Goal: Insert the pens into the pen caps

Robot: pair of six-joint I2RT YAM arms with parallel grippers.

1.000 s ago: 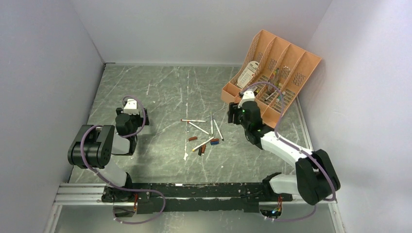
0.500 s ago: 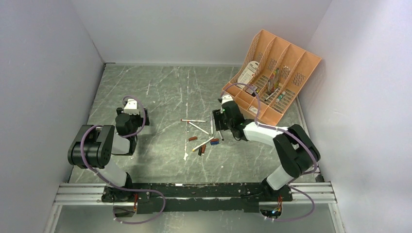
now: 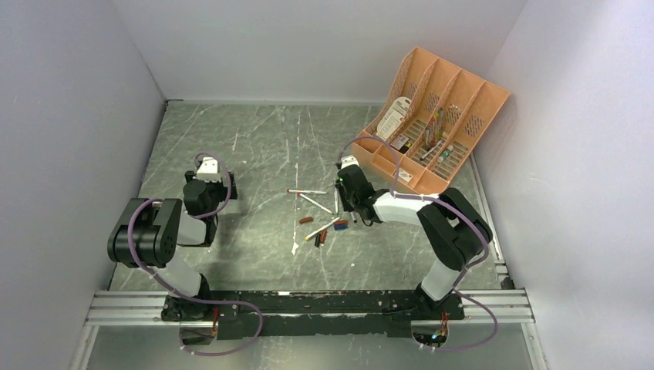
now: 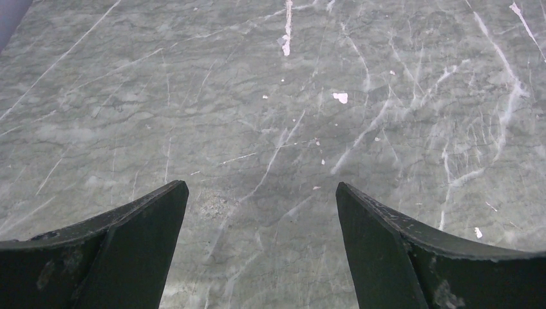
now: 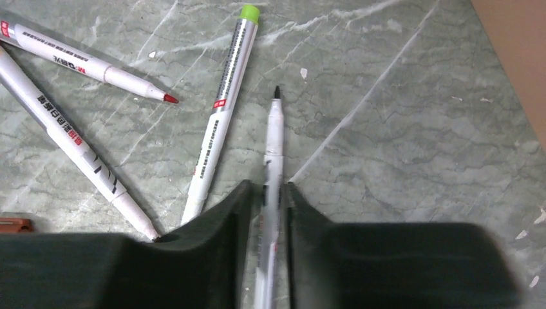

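In the lower middle of the right wrist view the right claw (image 5: pixel 269 190) is closing around the black-tipped pen (image 5: pixel 275 138), one finger on each side of the barrel. The pen lies flat on the table (image 5: pixel 412 129) with its nib pointing to the top of the frame. The green-ended pen (image 5: pixel 225 103) lies just beside the finger on the left of that view, so a lift could drag or flick it. The barrel is thin and round, so an off-centre pinch could let it roll or tilt and leave the nib out of line with a cap. The pen caps (image 3: pixel 340 223) lie near the centre of the top view, close to the loose pens, where a low sweep could scatter them. The left claw (image 4: pixel 261 193) is spread wide over bare table at centre left of the top view, holding nothing, so no cap is yet steadied for the insertion.
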